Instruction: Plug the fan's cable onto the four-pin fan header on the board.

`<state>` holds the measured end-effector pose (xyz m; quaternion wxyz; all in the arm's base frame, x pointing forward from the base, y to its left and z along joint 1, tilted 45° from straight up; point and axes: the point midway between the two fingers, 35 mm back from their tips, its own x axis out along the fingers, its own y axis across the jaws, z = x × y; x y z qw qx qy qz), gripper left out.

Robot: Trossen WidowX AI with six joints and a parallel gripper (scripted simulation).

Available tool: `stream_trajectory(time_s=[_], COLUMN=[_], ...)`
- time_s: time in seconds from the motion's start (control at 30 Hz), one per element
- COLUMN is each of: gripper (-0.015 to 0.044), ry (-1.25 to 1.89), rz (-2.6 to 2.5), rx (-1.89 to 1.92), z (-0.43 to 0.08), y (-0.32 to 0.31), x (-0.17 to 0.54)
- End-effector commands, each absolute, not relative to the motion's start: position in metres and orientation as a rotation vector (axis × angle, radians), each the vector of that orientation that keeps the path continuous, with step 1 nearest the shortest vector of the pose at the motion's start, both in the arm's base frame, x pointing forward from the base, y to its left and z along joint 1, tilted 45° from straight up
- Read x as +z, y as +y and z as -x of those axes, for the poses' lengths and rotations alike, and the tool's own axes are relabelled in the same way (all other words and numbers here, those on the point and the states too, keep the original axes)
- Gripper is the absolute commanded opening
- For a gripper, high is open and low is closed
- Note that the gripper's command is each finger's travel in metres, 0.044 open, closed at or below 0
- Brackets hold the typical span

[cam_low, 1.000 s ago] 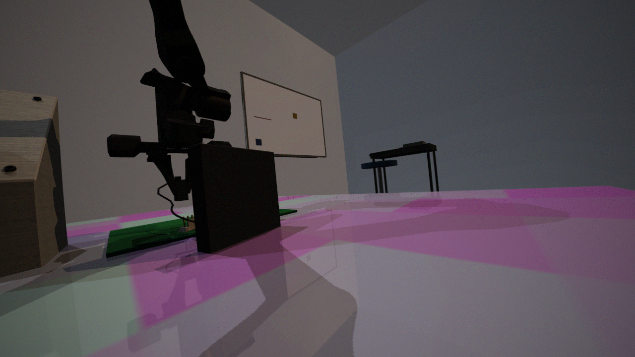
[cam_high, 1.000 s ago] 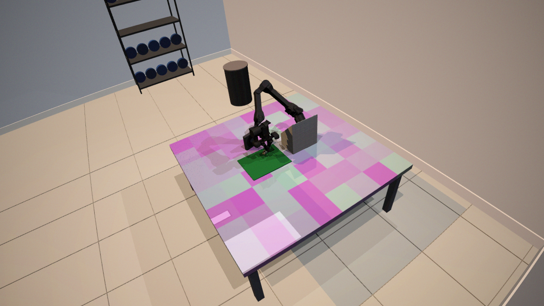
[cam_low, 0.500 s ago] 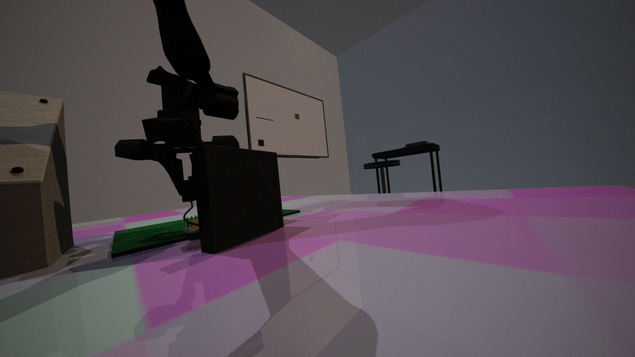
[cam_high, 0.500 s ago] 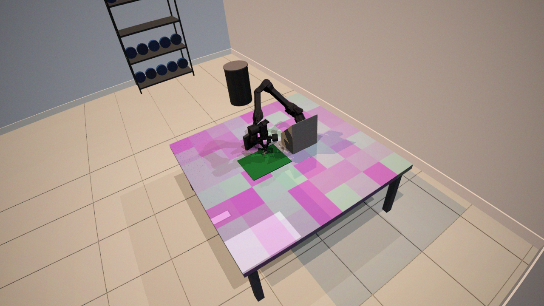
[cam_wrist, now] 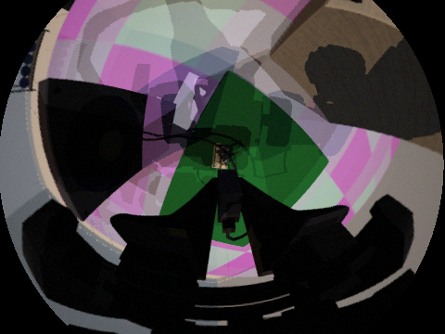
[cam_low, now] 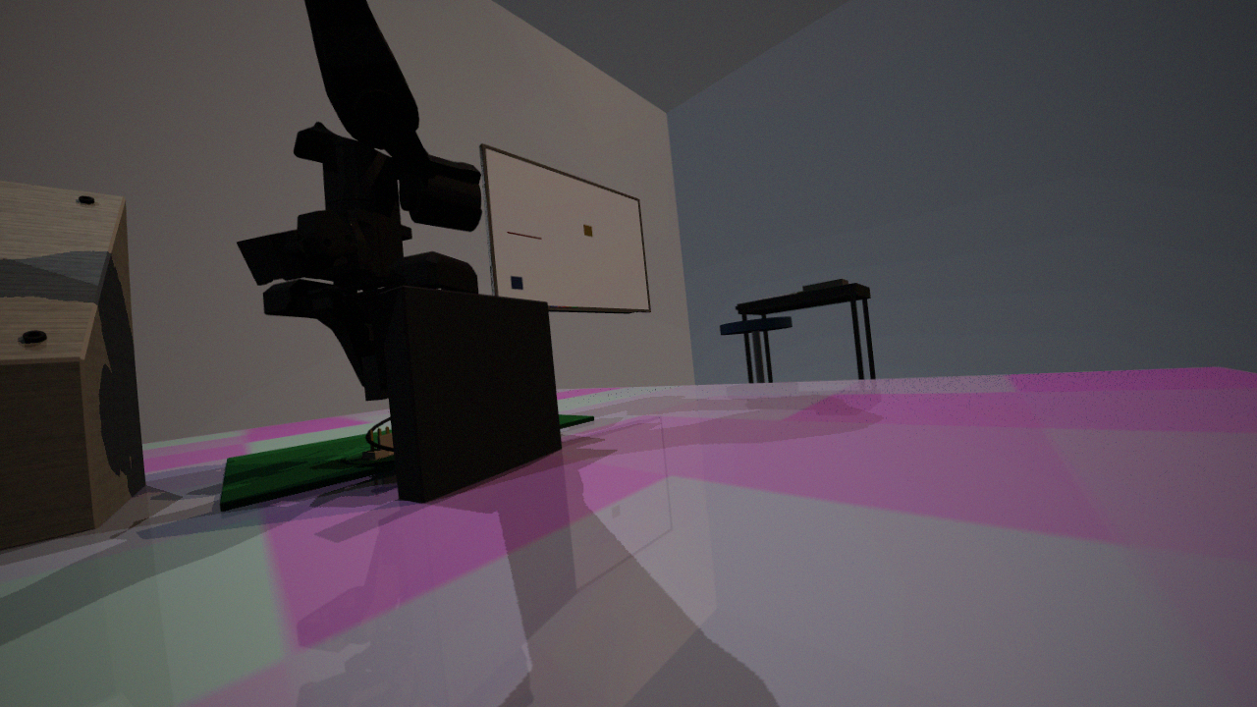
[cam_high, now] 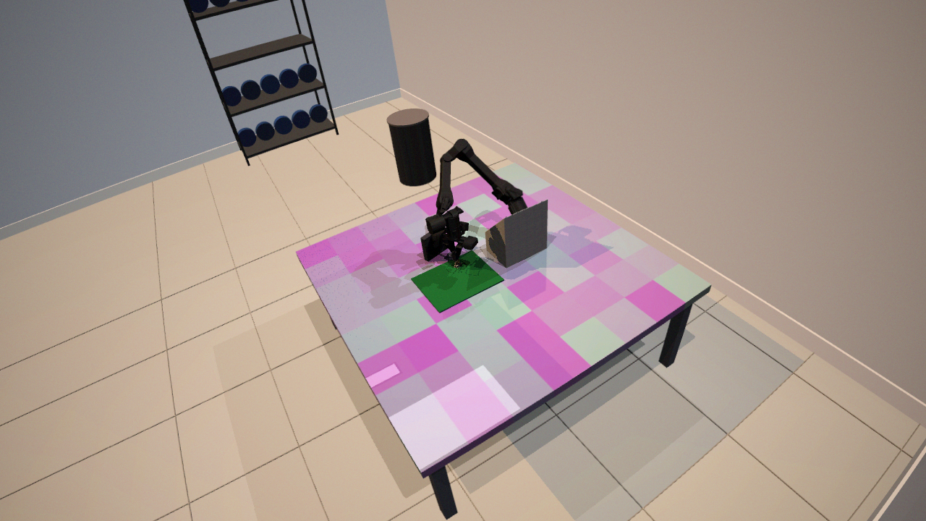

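Note:
My gripper (cam_high: 456, 257) (cam_low: 376, 393) (cam_wrist: 227, 182) is shut on the black plug (cam_wrist: 229, 197), which sits between the fingertips in the wrist view. It is above the green board (cam_high: 459, 291) (cam_low: 290, 465) (cam_wrist: 241, 102). The small pale header (cam_low: 384, 439) (cam_wrist: 221, 159) stands on the board just beyond the plug in the wrist view and a little below the fingertips in the exterior view. A gap shows there, and the plug is not seated on the pins. The black fan (cam_high: 428, 247) (cam_low: 478, 395) (cam_wrist: 93, 144) stands upright beside the board. Its thin dark cable (cam_wrist: 162, 137) loops over the header and partly hides the pins.
A wooden block (cam_high: 525, 233) (cam_low: 43, 430) (cam_wrist: 297, 42) with a sloped face stands near the board, on the side away from the fan. The patchwork table (cam_high: 446, 343) extends around them. A black bin (cam_high: 414, 152) and a shelf rack (cam_high: 278, 97) stand on the floor beyond.

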<state>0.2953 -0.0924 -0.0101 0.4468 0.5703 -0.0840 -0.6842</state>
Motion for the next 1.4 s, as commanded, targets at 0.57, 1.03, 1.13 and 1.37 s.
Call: stream_trajectory(time_s=[0.57,1.03,1.13,1.37], gripper=[0.0000,0.0000,0.0000,0.0000], ry=[-0.321,-0.315,-0.312,-0.311], rz=[-1.497,-1.492,-1.489,-1.486], rx=[-1.707,-1.707,-1.707,-1.706], z=[-0.289,-0.286,-0.287,-0.287], y=[-0.098,-0.099,-0.108,-0.115], x=[-0.004,-0.004,-0.013,-0.019])
